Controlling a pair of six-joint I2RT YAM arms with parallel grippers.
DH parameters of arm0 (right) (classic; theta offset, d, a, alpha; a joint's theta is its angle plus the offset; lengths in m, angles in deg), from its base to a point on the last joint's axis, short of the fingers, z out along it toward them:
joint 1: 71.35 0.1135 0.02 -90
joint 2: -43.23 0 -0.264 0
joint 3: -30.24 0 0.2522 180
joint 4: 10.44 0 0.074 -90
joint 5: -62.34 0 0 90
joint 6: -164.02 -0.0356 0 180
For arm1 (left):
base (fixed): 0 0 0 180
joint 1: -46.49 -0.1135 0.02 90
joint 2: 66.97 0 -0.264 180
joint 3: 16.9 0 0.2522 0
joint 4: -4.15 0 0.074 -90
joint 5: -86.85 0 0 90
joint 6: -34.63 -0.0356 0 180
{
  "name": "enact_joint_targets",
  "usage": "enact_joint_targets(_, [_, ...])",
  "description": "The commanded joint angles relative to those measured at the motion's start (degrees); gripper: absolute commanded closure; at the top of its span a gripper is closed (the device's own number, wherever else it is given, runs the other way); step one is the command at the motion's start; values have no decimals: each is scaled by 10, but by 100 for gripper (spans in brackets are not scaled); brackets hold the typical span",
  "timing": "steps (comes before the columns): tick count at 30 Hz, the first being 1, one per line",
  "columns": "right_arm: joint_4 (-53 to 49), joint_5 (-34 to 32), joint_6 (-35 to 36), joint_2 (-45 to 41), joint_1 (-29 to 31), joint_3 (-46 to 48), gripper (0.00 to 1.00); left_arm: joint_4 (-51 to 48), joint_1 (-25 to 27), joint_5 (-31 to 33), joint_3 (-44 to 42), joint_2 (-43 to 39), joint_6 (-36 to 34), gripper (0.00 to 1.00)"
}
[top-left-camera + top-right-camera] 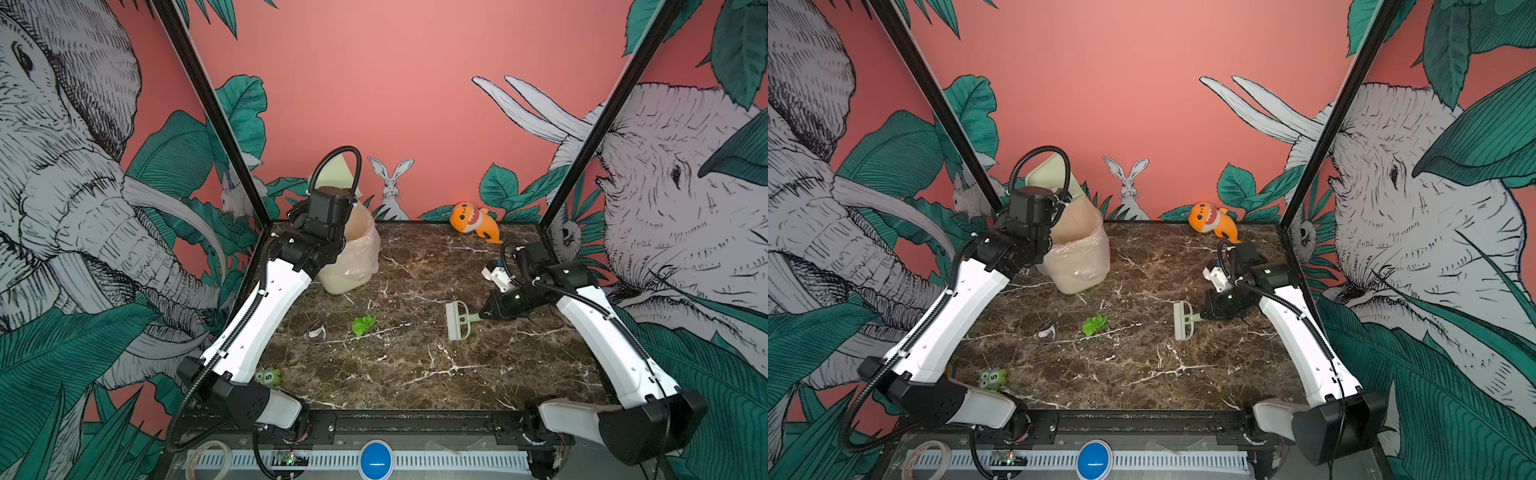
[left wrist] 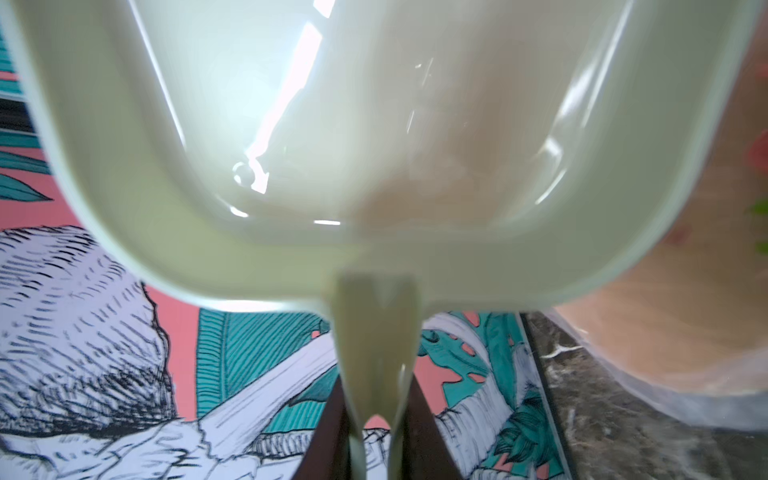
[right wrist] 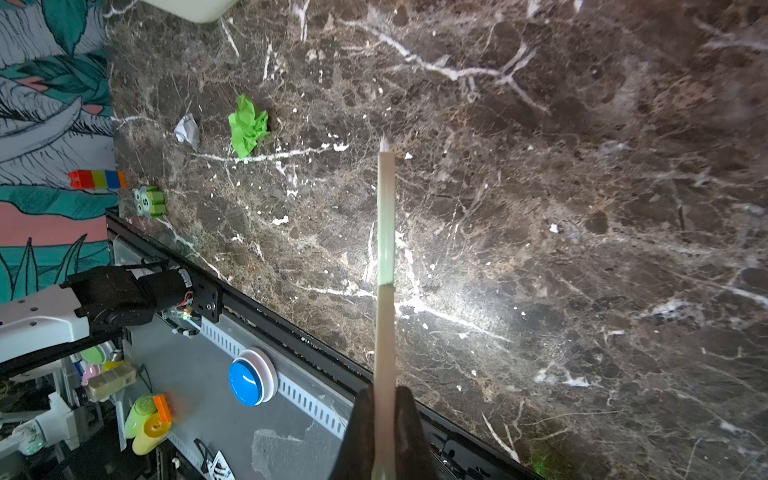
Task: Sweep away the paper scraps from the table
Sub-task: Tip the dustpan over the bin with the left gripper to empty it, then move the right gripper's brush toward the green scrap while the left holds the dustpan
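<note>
Left gripper: we see its dark fingers clamped narrowly on the dustpan's handle, one on each side.
Dustpan: pale green, glossy, lifted off the table and steeply tilted. In both top views the pan rises above the left wrist, at the rim of the bin.
Bin: cream, lined with clear plastic, standing at the far left of the table. Part of it is hidden behind the left arm. Its inside is blurred in the left wrist view, so we cannot tell what it holds.
Right gripper: fully shut on the brush handle, well above the right half of the table.
Brush: pale green, its head set crosswise to the handle and pointing toward the table's middle. We cannot tell whether the bristles touch the surface.
Green scrap: crumpled, lying on the table left of centre, between the bin and the front edge and well apart from the brush.
White scrap: smaller, just beside the green one, on the side toward the left arm.
Table: dark brown marble with white veins and a black frame.
Shark toy: orange, at the far edge, right of centre.
Number block: small and green, near the front left corner by the left arm.
Brick stack: multicoloured, just beside that block at the table's edge.
</note>
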Motion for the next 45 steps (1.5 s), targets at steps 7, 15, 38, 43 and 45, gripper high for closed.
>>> enact_joint_targets(7, [111,-18,-97,26,134,25,100,-139,32,-220,-73,-116,297,87])
enact_joint_targets(15, [246,-27,-177,82,237,38,100,-154,36,-299,-160,-191,373,86])
enact_joint_targets(38, [599,48,-389,298,311,-13,100,-175,38,-322,-211,-218,397,85])
enact_joint_targets(43, [621,48,-415,325,310,-11,100,-178,40,-322,-215,-218,399,85])
enact_joint_targets(45, [621,47,-419,326,305,-4,100,-181,41,-321,-215,-217,398,85])
